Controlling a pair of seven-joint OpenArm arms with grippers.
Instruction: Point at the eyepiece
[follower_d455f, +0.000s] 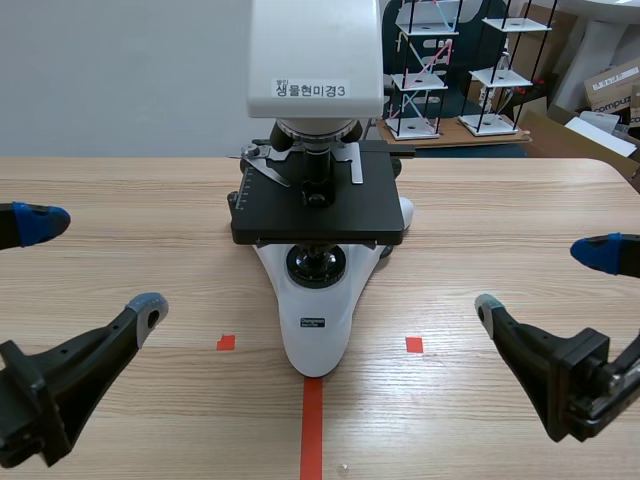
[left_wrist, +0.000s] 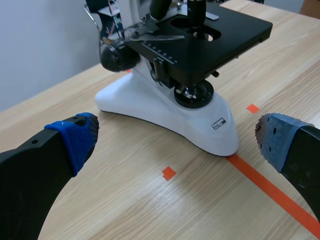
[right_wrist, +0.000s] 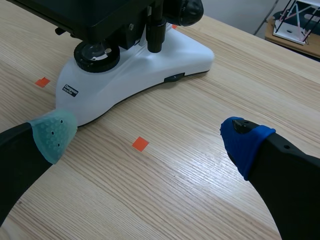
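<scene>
**Both grippers released, microscope mid-table, eyepiece out of view**

We note the microscope (follower_d455f: 316, 330) standing at the middle of the table (follower_d455f: 120, 180), about midway between its left and right edges; the white base (follower_d455f: 314, 345) narrows toward the near edge, and its tip meets the end of the tape line (follower_d455f: 312, 430) that runs to that edge. Two tape squares (follower_d455f: 226, 343) lie one on each side of the base tip, clear of it. The black stage (follower_d455f: 318, 215) sits level above the base, with the lamp lens (follower_d455f: 316, 264) under its near rim. The white head (follower_d455f: 315, 55) rises above the stage and carries a printed label (follower_d455f: 311, 89); the head is cut off by the frame, so we cannot see the eyepiece in any view and cannot place it beyond saying it belongs up on that head.

The left gripper (follower_d455f: 97, 266) hangs low near the table's left edge, fingers spread wide and holding nothing; its pads (left_wrist: 75, 140) are blue. The right gripper (follower_d455f: 540, 279) hangs low near the right edge, likewise spread and holding nothing; one pad (right_wrist: 52, 132) is grey-green, the other blue. Both grippers are well apart from the microscope, which stands between them; neither touches it. Beyond the far edge we see wire racks (follower_d455f: 420, 70) and boxes (follower_d455f: 610, 85).
</scene>
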